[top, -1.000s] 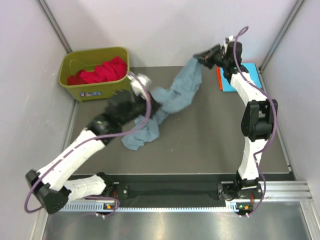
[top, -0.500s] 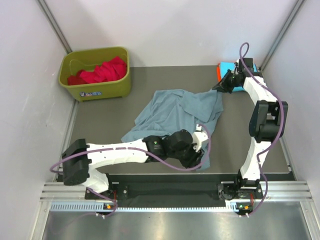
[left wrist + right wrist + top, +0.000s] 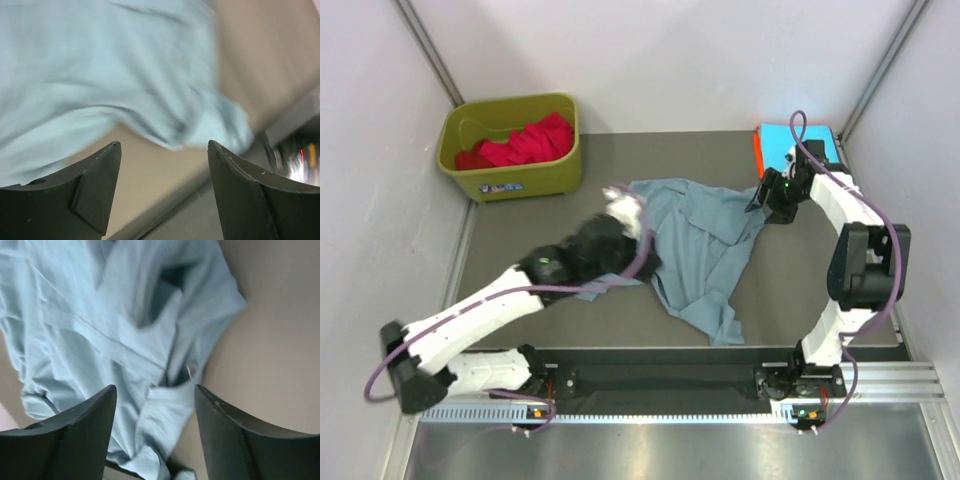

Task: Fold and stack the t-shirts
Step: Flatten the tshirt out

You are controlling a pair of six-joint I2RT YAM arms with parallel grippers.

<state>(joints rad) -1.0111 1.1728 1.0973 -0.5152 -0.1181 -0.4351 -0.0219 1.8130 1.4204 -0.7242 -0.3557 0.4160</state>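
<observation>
A dusty grey-blue t-shirt (image 3: 705,250) lies loosely spread and wrinkled on the middle of the table. My left gripper (image 3: 630,215), blurred by motion, hovers at the shirt's left edge. In the left wrist view it (image 3: 164,147) is open and empty, the shirt (image 3: 100,65) beyond its tips. My right gripper (image 3: 763,200) is over the shirt's right corner. In its own view it (image 3: 155,390) is open above the cloth (image 3: 100,330), holding nothing. A red t-shirt (image 3: 525,140) sits in the bin. Cyan (image 3: 790,138) and orange (image 3: 758,155) t-shirts are stacked at the back right.
The olive-green bin (image 3: 510,182) stands at the back left corner. White walls close in the table on the left, back and right. A metal rail (image 3: 660,405) with both arm bases runs along the near edge.
Both grippers opened and let go of the grey-blue shirt, which now lies spread out. The left arm swung from the shirt's front edge back to its left side. The right gripper dropped.
</observation>
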